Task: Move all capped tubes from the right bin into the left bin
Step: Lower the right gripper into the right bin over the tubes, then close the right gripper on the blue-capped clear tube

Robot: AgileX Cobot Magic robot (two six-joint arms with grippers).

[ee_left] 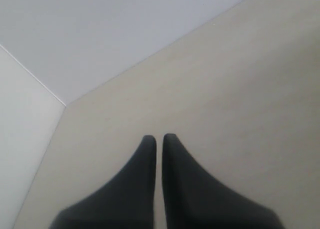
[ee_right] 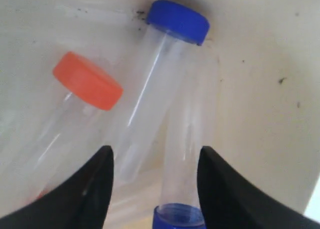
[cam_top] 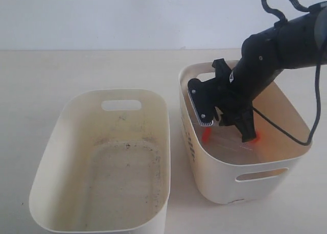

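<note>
The capped tubes [ee_right: 150, 89], orange and blue lidded, lie in the right bin [cam_top: 225, 178], right gripper [ee_right: 156, 150] spread over them; left bin [cam_top: 51, 157] beside on pale table [cam_top: 76, 70], grey-white wall [cam_top: 127, 14] behind; left gripper [ee_left: 159, 139] pressed together; the right bin's dark marks [cam_top: 188, 142] unreadable

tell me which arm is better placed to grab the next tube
Right. The right hand is open, down inside the right bin, straddling a blue-capped tube. The left hand is shut over the table, with no tube in its view.

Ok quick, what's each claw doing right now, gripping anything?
Left gripper: shut, holding nothing.
Right gripper: open, poised over the capped tubes, gripping none.
</note>
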